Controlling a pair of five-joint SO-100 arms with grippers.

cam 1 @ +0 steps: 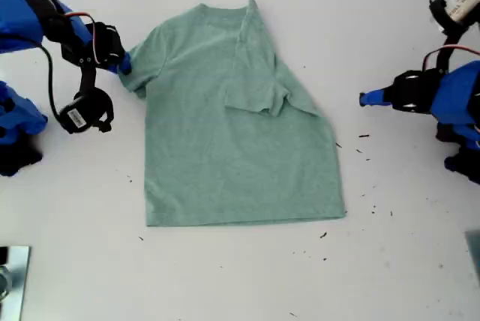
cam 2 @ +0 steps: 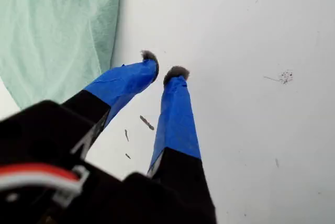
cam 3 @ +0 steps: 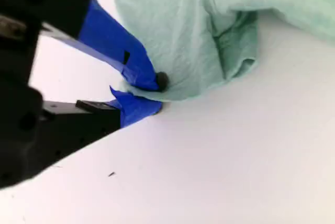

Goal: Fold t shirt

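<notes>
Pale sage-green heathered cotton t shirt lying mostly flat on the white tabletop, round neck toward the far edge, hem toward the near edge. Sleeve and side on the exterior view's right already folded inward across the chest, giving a slanted edge there. Sleeve on the exterior view's left still spread out, not yet folded. Hem not yet brought up.

My second claw, blue-taped, closed on the edge of the unfolded sleeve at the exterior view's left, cloth pinched between upper and lower finger. My first claw parked over bare tabletop, well apart from the shirt's edge on the exterior view's right, tips slightly parted, holding nothing. A few dark specks scattered on the tabletop near it.

Judged progress: roughly a third done. One side fold complete; remaining, apparently, the second sleeve fold, then folding bottom to top.
</notes>
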